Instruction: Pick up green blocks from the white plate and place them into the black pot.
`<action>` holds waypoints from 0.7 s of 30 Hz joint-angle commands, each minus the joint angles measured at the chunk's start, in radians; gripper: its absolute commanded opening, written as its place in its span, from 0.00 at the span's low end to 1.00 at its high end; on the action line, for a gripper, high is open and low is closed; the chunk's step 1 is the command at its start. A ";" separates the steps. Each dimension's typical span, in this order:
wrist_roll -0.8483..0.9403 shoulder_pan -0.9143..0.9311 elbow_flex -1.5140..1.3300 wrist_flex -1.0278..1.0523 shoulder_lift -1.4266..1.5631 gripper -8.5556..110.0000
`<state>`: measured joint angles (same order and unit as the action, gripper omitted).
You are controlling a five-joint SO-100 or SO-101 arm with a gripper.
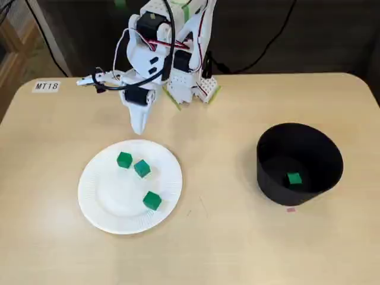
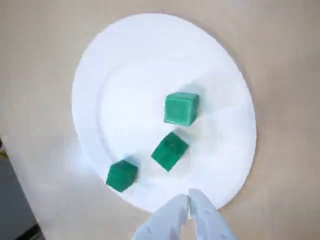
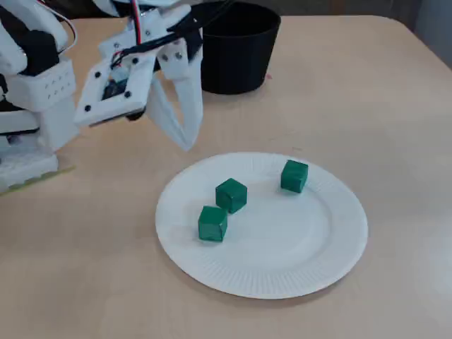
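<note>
The gripper (image 1: 139, 127), pressed together and empty, hangs over the far rim of the white plate (image 1: 101, 202), likely choosing among three green blocks (image 1: 142, 168); the black pot (image 1: 270, 187), right, holds one.

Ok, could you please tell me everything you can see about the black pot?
The black pot is a round, matte container with an open top and thin walls that taper slightly toward the base. It stands upright on the tan table, at the right in a fixed view, well apart from the white plate. One green block lies on its bottom. Nothing else touches it.
</note>
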<state>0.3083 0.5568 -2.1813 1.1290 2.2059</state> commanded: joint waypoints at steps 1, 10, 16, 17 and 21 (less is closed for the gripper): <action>-0.005 0.058 0.011 0.020 -0.054 0.15; 0.044 0.107 0.078 0.023 -0.255 0.30; 0.061 0.104 0.153 0.011 -0.364 0.31; 0.066 0.101 0.169 0.011 -0.383 0.31; 0.071 0.091 0.239 0.011 -0.471 0.32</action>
<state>0.3728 0.6611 -2.0126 1.1490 1.7656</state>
